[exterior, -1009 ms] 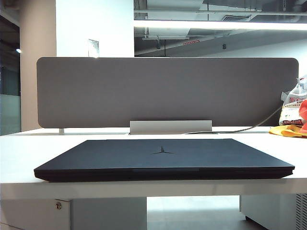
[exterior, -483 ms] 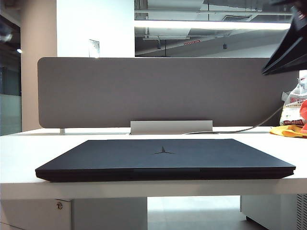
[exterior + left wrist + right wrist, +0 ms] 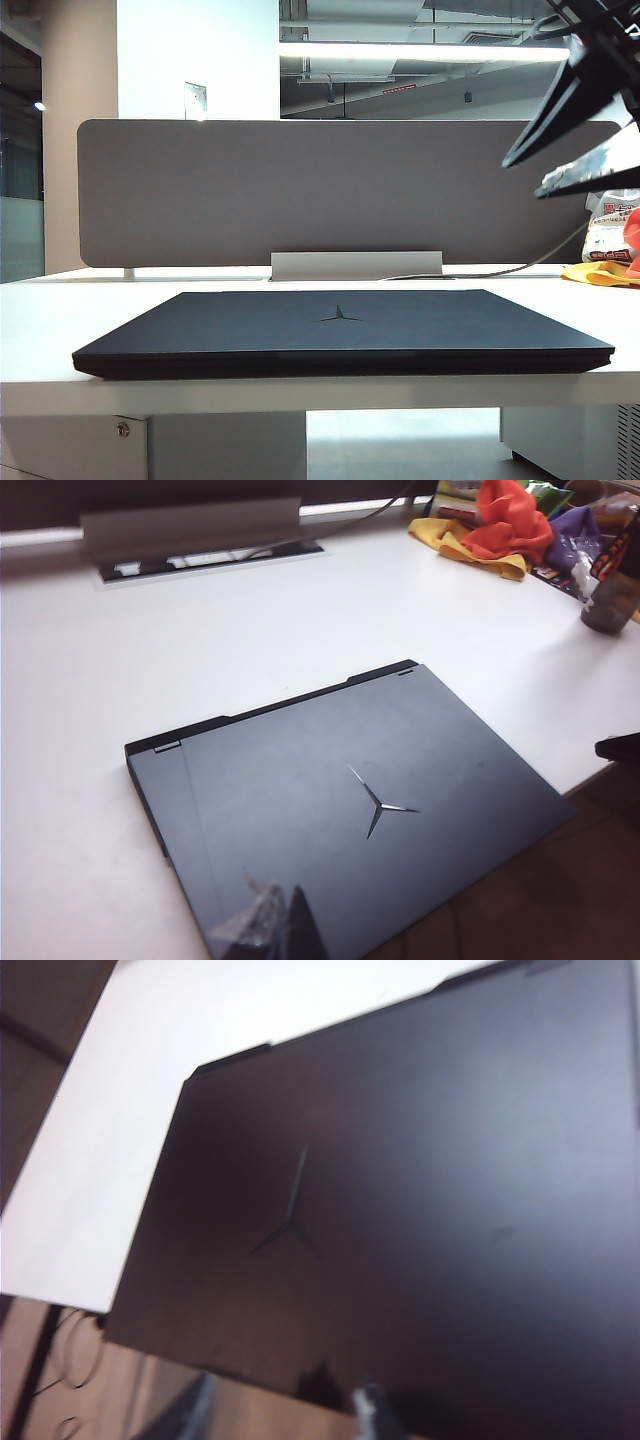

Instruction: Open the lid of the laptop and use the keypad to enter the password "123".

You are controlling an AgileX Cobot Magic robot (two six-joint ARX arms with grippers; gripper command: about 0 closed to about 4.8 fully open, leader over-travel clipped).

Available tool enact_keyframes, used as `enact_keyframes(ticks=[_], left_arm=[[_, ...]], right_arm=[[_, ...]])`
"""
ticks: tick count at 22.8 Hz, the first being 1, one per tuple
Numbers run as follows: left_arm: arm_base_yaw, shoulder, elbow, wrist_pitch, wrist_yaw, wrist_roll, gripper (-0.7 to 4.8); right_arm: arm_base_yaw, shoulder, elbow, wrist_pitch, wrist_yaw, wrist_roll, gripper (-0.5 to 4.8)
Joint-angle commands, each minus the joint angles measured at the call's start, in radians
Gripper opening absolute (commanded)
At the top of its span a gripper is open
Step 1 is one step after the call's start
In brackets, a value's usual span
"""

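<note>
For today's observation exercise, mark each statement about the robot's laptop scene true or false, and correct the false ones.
1. The thin matte-black laptop lies with its black rectangular lid shut. True.
2. The right gripper presses on the lid. False: in the exterior view it hangs in the air at the upper right, well above the white table, jaws apart.
3. A grey rounded-corner desk divider stands behind the laptop. True.
4. The left gripper holds the lid's edge. False: only its tips show in the left wrist view, above the lid, gripping nothing.
5. Orange and yellow cloths lie on the lid. False: they lie on the table, apart.

Right tool (image 3: 535, 175) w/ black tapered fingers, left tool (image 3: 270, 925) fingertips blurred, dark
</note>
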Motion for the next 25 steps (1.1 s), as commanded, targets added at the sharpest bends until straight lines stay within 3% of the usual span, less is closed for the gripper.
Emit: enact_keyframes(ticks=[1,6,20,25], left_arm=[[-0.078,0.069,0.023,-0.021,-0.097,0.036,-0.03],[-0.204,0.180,0.074,-0.021,-0.154,0.036,-0.04],[-0.211,0.225,0.092,-0.022,-0.148,0.028,-0.04],[-0.211,0.225,0.092,-0.021,-0.148,0.028,-0.04]], right_arm=[[0.023,0.026,-0.017,0.019,-0.020,0.088,2.61],[0.103,0.129,-0.047,0.106,-0.048,0.143,2.66],[0.217,0.307,-0.049,0.259,-0.034,0.246,2.60],[0.293,0.409,-0.049,0.403,-0.023,0.377,2.61]])
